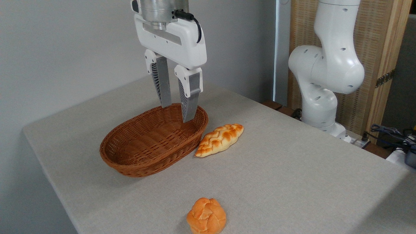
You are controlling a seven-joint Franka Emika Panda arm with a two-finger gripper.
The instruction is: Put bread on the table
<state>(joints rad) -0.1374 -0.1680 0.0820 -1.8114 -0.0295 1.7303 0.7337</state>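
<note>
The bread (220, 139), a braided pale yellow and golden-brown loaf, lies on the light grey table (292, 169) just right of the brown wicker basket (152, 138), its left tip close to the basket wall. My gripper (177, 112) hangs above the basket's far right end, to the upper left of the bread. Its grey fingers (164, 86) point down with a wide gap between them and hold nothing. The basket's inside shows nothing in it.
A round orange knotted bun (206, 220) sits near the table's front edge. The arm's white base (325, 74) rises at the table's back right, with cables (390, 133) beside it. Wide bare tabletop lies right of the bread.
</note>
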